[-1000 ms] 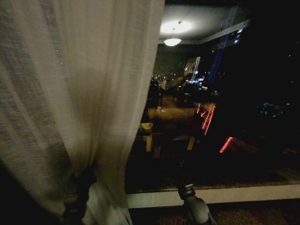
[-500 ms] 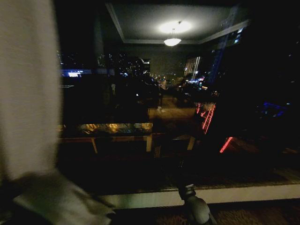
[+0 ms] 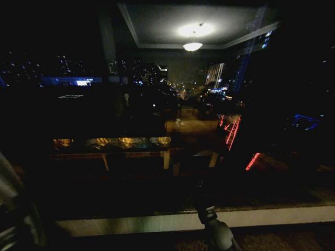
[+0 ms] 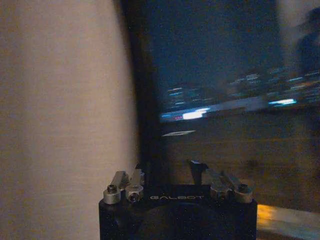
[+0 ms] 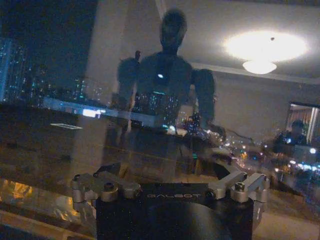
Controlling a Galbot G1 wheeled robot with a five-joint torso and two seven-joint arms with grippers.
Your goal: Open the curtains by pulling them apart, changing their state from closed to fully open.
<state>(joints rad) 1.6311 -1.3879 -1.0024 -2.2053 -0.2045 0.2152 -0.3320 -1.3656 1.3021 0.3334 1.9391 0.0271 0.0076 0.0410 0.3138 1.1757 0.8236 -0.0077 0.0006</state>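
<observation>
Left end effector [image 4: 170, 170], recorded in the left wrist view: fingers parted a moderate way, nothing between them, the dark vertical window frame [image 4: 145, 100] showing through the gap. Curtains [image 4: 60, 115], same view: one sheer off-white panel hung just beside the end effector on its outer side, taking up nearly half that picture; contact with the fingers could not be told. Night skyline [image 4: 225, 100] with lit signs lay beyond the glass in that view. Head view: a pale fold of the curtains [image 3: 8, 180] appeared at the lower left edge, with a dark form below it, presumably the left arm, too dim to make out; the window [image 3: 172, 104] was otherwise uncovered across the picture, with the white sill [image 3: 157, 222] running along its base. Right arm [image 3: 217, 232], head view: low at bottom centre, wrist pointing toward the glass. Right end effector [image 5: 167, 175], right wrist view: fingers spread wide, holding nothing, aimed at the window pane. That view carried the reflection of the robot [image 5: 167, 75] in the glass, beside the reflected ceiling lamp [image 5: 260, 65]; the head view showed the lamp [image 3: 192, 46] but no robot reflection.
</observation>
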